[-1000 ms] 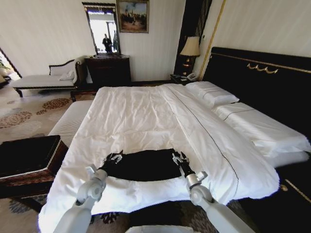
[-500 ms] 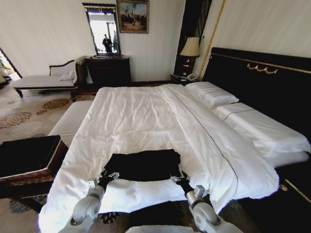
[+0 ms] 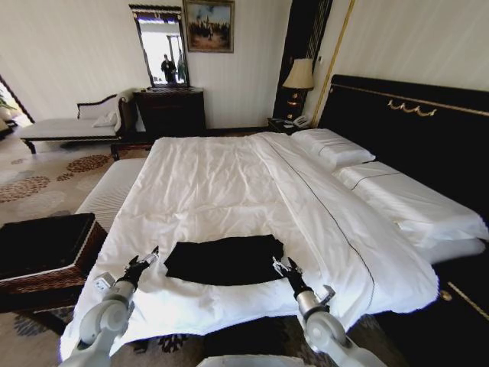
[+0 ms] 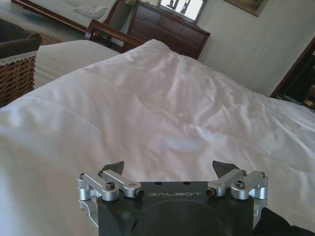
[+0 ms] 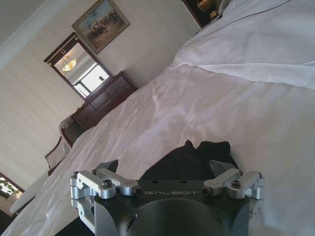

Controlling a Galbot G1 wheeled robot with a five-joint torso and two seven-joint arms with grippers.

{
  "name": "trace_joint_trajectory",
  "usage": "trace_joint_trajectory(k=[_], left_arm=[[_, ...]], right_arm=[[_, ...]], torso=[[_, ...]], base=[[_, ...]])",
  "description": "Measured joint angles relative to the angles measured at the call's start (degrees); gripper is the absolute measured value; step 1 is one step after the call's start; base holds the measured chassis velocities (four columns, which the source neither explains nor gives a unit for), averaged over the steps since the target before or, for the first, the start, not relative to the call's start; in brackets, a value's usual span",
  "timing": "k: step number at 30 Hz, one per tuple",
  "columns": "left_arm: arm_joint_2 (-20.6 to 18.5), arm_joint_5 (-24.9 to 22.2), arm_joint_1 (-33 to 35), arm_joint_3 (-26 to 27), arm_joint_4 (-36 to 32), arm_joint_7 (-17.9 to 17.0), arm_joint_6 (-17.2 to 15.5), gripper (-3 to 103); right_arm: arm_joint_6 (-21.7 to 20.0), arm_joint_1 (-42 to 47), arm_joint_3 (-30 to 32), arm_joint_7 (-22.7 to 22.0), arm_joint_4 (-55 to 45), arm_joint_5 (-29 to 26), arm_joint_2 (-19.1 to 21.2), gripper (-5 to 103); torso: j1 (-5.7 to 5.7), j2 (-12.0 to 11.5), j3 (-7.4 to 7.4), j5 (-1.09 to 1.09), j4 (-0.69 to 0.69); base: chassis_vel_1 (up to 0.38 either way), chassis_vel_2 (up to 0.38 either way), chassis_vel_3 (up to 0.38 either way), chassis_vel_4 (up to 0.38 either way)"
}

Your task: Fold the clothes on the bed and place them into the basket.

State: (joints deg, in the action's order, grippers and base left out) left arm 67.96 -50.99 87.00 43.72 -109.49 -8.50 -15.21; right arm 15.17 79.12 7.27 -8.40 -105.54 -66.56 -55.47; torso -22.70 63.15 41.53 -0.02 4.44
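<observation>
While the shirt lies folded: nothing is held by either arm at this moment.

Clothes: the black T-shirt point(image 3: 224, 260) lies as a flat, roughly rectangular packet on the white duvet, near the long side edge of the bed point(image 3: 229, 183) nearest me, about midway across; its lettering cannot be seen.

Left gripper: the left gripper point(image 3: 143, 261) sits just left of the shirt's left edge, apart from the cloth; the left wrist view shows its fingers point(image 4: 112, 167) spread wide over bare duvet, holding nothing.

Right gripper: the right gripper point(image 3: 284, 267) sits at the shirt's near right corner, just beside it; its fingers point(image 5: 220, 166) are spread open and empty, with the dark cloth lying just ahead of them.

Basket: the wicker basket point(image 3: 46, 264) stands on a dark wooden stand at the left of the bed, near the foot, well apart from the shirt.

Stage, as judged: folding looks largely done; lifting and carrying to the basket remains.

Risk, unfolding: a pinch on one layer only would likely let the packet fall open when raised.

Risk, duvet: fingers closing low could catch the white cover with the shirt and drag it.

Risk, uneven lift: if one side rises first, the packet may sag or slide off the near side edge.

Risk, transfer: the sideways reach to the basket could drop it short of the rim.
</observation>
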Motion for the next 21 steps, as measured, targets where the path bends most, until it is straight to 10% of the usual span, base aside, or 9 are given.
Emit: trace_joint_trajectory(k=[16, 21], left_arm=[[1.74, -0.06, 1.71, -0.93, -5.98, -0.44, -0.14, 100], [2.38, 0.79, 2.58, -1.16, -7.59, -0.75, -0.20, 100]], right_arm=[[-1.51, 3.09, -0.50, -5.52, -0.94, -1.73, 0.76, 103], [-1.49, 3.58, -0.44, -5.46, -1.37, -1.52, 0.54, 85]], torso=[[0.00, 0.00, 0.00, 0.02, 0.02], [0.00, 0.00, 0.00, 0.02, 0.01]], base=[[0.000, 0.000, 0.000, 0.000], [0.000, 0.000, 0.000, 0.000]])
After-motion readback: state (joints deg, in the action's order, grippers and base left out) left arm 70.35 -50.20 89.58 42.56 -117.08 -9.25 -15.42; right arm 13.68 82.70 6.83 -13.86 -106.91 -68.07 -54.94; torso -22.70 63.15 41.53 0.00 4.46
